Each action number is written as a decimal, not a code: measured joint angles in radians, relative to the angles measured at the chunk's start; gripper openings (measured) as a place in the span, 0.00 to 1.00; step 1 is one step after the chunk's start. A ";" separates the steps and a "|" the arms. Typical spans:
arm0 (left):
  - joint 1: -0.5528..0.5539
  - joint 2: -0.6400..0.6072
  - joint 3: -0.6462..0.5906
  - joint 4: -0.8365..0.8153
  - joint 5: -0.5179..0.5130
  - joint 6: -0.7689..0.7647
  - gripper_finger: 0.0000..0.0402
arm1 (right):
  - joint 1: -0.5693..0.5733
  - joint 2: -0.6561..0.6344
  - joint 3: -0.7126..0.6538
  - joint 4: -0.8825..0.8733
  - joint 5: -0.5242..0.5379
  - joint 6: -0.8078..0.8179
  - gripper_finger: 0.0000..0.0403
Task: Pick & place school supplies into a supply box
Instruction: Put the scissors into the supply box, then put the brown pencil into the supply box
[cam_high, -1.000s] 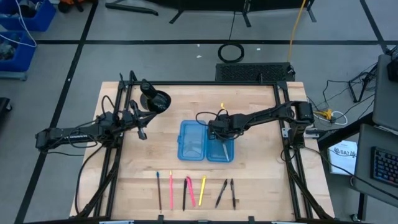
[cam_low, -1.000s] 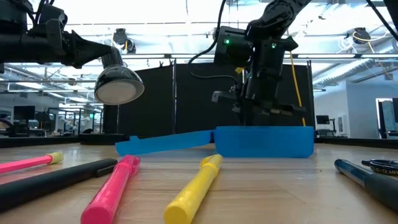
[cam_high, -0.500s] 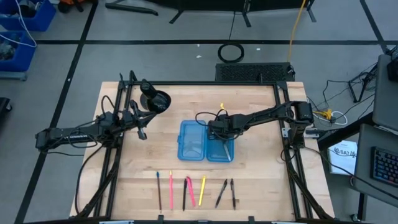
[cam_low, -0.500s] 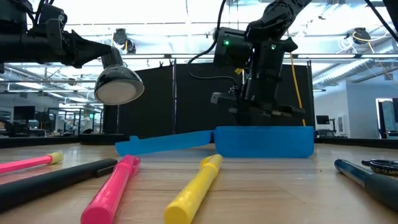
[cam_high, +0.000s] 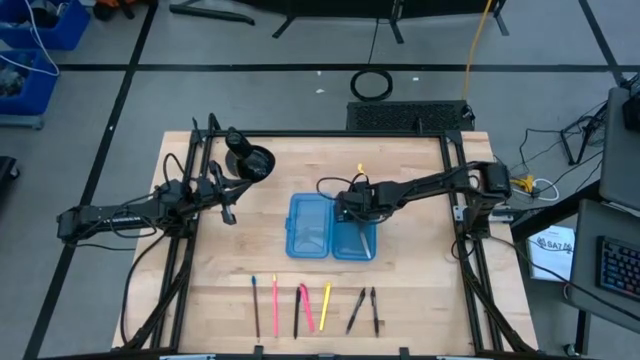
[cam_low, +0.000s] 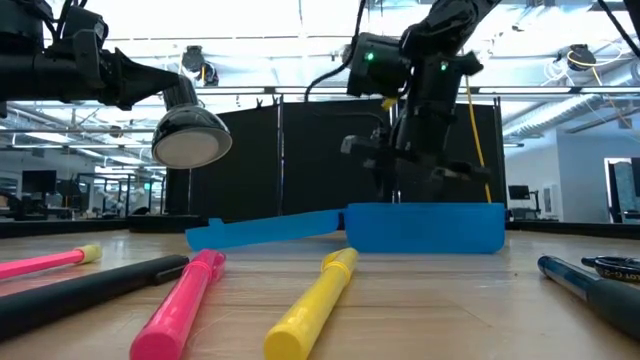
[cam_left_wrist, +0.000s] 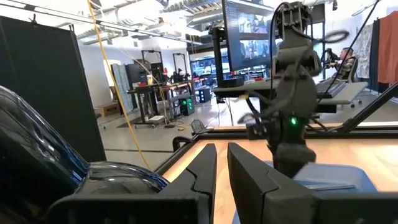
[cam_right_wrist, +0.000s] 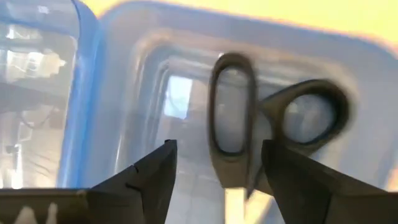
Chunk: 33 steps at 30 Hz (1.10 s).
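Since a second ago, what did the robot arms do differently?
The right gripper has lifted a little above the blue supply box, its jaws now open, and the scissors lie loose in the box's right half. The left gripper stayed put, and the pens and pencils stayed in their row on the table.

Right arm: extended from the right side toward the table centre, wrist angled downward. Right gripper (cam_high: 345, 212): fingers (cam_right_wrist: 146, 177) spread apart, nothing between them. Left arm: extended along the left side of the table, held above the surface. Left gripper (cam_high: 229, 214): fingers (cam_left_wrist: 202, 174) appear nearly closed, a narrow gap showing.
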 joint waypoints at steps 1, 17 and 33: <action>0.000 0.000 0.000 0.000 0.000 0.000 0.12 | -0.001 -0.014 0.000 -0.004 0.002 0.001 0.55; 0.000 0.000 0.000 0.000 0.001 0.000 0.12 | 0.061 -0.275 0.003 0.239 0.044 -0.405 0.43; 0.000 0.000 0.000 -0.098 0.006 -0.042 0.12 | 0.248 -0.633 -0.341 0.683 0.088 -1.116 0.01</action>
